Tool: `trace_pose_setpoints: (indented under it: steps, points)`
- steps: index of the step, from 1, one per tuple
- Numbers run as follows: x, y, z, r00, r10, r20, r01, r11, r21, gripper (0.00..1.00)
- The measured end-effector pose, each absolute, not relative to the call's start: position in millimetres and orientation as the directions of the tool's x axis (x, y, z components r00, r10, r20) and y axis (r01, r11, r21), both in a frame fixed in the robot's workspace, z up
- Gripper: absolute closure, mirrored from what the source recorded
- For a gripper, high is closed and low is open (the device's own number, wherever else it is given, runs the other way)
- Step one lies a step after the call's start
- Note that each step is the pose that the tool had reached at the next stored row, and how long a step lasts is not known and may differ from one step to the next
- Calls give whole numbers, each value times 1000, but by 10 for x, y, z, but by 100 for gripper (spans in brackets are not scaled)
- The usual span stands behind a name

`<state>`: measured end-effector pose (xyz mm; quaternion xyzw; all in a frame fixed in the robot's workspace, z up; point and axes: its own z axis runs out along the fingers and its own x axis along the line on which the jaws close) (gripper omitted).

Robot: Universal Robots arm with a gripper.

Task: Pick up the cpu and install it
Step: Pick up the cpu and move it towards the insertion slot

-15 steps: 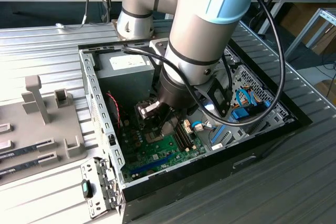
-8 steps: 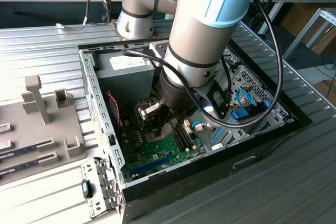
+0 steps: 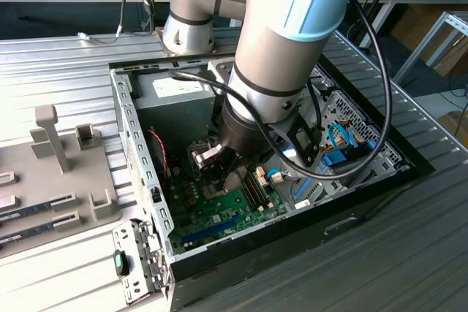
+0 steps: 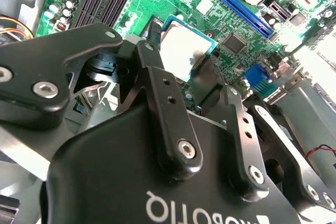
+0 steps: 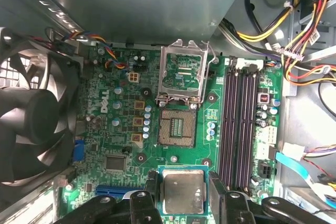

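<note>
1. Ribbed metal bench (image 3: 66, 71) carries an open black computer case (image 3: 380, 188); a grey moulded fixture tray (image 3: 44, 173) lies beside it on the exterior view's left.
2. Arm (image 3: 285, 42) reaches down into the case, its wrist low over the green motherboard (image 3: 219, 217). A black cable (image 3: 373, 71) loops along the arm.
3. Gripper (image 5: 184, 195) is clamped on the cpu (image 5: 182, 191): in the first wrist view one black finger (image 5: 150, 192) presses each of two opposite edges.
4. The cpu is a flat square, so no long axis; silvery top faces the camera, plate roughly parallel to the board below. Its edges look about square to the socket's edges in the first wrist view.
5. In the second wrist view the cpu (image 4: 182, 50) shows between the finger tips, metal top bright, teal rim visible, above the board near the blue slot (image 4: 236, 3).
6. Socket (image 5: 177, 128) sits bare, contact field exposed. Its metal frame (image 5: 182, 73) is hinged open, on the far side of the socket from the cpu.
7. The cpu hangs apart from the socket, not seated, between the socket and the board edge nearest the gripper.
8. Memory slots (image 5: 239, 124) run alongside the socket; a black fan (image 5: 31, 114) stands at the opposite side of the board. Bundled coloured wires (image 5: 294, 40) lie beyond the slots.
</note>
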<state>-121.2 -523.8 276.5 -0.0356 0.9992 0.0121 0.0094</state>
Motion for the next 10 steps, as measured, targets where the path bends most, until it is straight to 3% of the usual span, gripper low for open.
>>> trace_pose_setpoints:
  steps: [10]
  points:
    - [-1212,-5238,2737,-997,-71,-20,-71,997,24,53]
